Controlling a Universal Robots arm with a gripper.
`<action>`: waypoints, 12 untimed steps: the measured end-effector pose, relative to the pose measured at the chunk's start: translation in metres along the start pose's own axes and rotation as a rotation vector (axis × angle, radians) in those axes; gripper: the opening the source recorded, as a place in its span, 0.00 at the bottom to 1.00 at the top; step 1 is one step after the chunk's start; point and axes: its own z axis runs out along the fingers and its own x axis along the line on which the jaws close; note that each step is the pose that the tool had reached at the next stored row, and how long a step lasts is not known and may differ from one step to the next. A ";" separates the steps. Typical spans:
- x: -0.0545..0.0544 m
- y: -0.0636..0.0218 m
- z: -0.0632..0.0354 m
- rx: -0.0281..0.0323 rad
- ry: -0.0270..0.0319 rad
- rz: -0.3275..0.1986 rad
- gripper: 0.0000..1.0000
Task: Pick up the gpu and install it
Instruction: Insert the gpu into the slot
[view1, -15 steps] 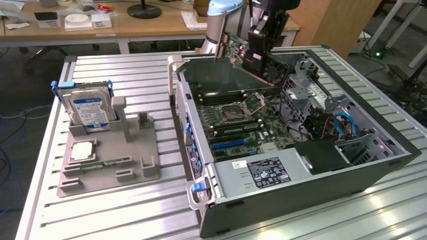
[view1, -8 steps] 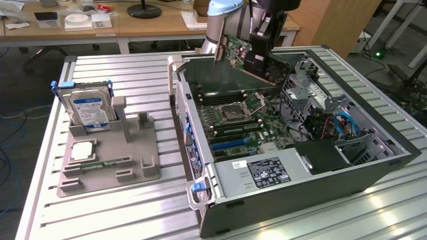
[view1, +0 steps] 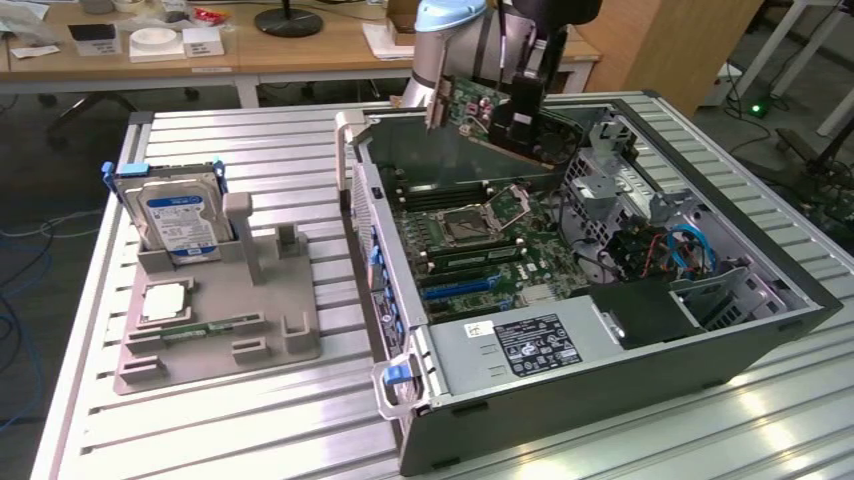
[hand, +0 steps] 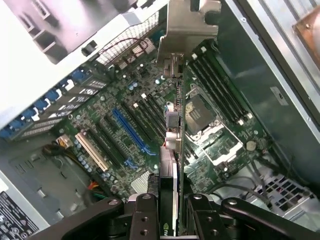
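Gripper: the gripper (hand: 170, 202) is closed to a narrow gap on the gpu (hand: 169, 172), whose edge is clamped between the two black fingers (hand: 145, 212).
Gpu position: the card is held in the air above the open computer case (view1: 574, 410) and is not seated in any slot.
Gpu orientation: in the wrist view it is seen edge-on, with its silvery bracket (hand: 187, 30) at the end away from the fingers.
Beneath the card: the motherboard (hand: 100, 125) is exposed, with a blue expansion slot (hand: 131, 131) and the CPU socket (hand: 200, 114); the card is kept apart from all of these.
Arm: the arm (view1: 447, 40) is seen above the far side of the case.
Fixture: a gray fixture (view1: 267, 345) is set on the slatted table (view1: 200, 430), to the exterior view's left of the case.
Fixture contents: a hard drive (view1: 180, 215) with a blue label is stood upright in it; a CPU chip (view1: 164, 302) and a memory stick (view1: 214, 326) are laid flat on it.
Power supply: a labelled power supply (view1: 534, 345) is mounted at the near end of the case.
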 end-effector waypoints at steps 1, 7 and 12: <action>0.000 0.0000 0.0003 -0.0002 -0.0006 -0.018 0.27; 0.000 0.0001 0.0019 -0.0007 -0.0054 -0.127 0.27; 0.000 0.0001 0.0033 -0.0013 -0.0093 -0.219 0.27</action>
